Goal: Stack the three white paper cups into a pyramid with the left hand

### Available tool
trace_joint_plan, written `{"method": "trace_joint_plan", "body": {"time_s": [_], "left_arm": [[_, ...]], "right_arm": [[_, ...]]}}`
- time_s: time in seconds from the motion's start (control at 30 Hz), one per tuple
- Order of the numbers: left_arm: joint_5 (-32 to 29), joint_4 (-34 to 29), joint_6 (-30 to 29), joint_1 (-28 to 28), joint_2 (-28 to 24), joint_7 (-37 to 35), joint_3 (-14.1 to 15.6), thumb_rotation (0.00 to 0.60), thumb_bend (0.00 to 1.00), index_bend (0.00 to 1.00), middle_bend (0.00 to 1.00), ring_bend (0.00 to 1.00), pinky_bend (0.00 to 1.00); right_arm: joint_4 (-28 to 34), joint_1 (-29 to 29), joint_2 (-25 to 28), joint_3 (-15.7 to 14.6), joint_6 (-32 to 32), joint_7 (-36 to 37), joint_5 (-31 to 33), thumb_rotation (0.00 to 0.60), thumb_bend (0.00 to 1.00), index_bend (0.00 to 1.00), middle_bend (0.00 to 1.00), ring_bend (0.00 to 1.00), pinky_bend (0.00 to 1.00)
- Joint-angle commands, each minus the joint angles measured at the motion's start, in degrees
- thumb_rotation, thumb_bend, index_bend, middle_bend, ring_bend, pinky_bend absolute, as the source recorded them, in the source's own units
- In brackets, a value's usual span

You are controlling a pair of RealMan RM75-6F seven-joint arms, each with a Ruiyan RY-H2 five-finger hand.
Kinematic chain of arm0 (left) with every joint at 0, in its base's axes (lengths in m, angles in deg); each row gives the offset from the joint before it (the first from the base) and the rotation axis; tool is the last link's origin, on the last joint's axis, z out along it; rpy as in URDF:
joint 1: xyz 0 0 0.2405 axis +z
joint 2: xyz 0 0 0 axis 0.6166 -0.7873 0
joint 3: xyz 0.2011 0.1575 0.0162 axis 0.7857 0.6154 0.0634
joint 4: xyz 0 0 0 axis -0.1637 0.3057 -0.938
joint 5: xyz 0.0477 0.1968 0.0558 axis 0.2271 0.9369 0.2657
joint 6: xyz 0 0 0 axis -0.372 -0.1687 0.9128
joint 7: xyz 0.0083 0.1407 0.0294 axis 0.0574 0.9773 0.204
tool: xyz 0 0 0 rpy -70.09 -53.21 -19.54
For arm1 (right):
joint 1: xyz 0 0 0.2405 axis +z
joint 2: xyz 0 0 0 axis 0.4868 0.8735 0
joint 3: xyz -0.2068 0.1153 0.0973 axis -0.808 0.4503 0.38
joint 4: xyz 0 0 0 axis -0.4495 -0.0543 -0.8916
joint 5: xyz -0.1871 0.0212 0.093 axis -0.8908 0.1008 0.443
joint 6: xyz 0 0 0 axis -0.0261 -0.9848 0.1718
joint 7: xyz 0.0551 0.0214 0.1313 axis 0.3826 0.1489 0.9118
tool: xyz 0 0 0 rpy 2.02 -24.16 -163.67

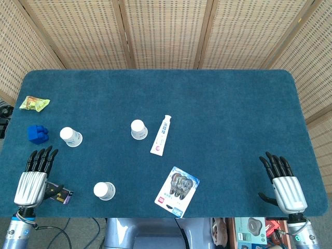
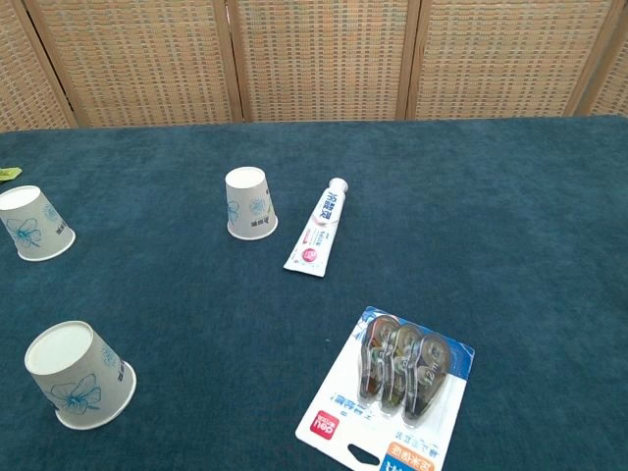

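Left hand (image 1: 32,179) flat at near-left edge, fingers apart, holding nothing; right hand (image 1: 283,182) likewise, idle. Cups inverted, well apart: near cup (image 1: 104,190), left cup (image 1: 70,136), middle cup (image 1: 138,129) just beside tube (image 1: 161,135). Risks: light cups tip or crush under grip; tube nudged. Surface (image 1: 233,114): blue carpet; woven screens (image 1: 166,31) behind.

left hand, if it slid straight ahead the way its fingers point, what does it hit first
Probably the blue block. The left hand lies flat, fingers pointing away and slightly right, and the block sits just beyond the fingertips. The nearest paper cup stands off to the right of that line, though height is unclear.
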Motion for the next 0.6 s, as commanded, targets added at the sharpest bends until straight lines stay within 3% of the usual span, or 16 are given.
{"method": "trace_joint_plan", "body": {"time_s": [0.03,0.6], "left_arm": [[-0.1,0.0,0.1,0.0,-0.1,-0.2,-0.1,0.600,0.16,0.00,0.00,0.00,0.00],[1.2,-1.5,0.6,-0.3,-0.3,0.1,0.7,0.600,0.16,0.00,0.00,0.00,0.00]], "right_arm": [[0.0,0.0,0.0,0.1,0.0,-0.1,0.3,0.600,0.00,0.00,0.00,0.00,0.00],[-0.1,-0.1,0.4,0.4,-0.3,0.8,1.1,0.600,0.00,0.00,0.00,0.00,0.00]]}}
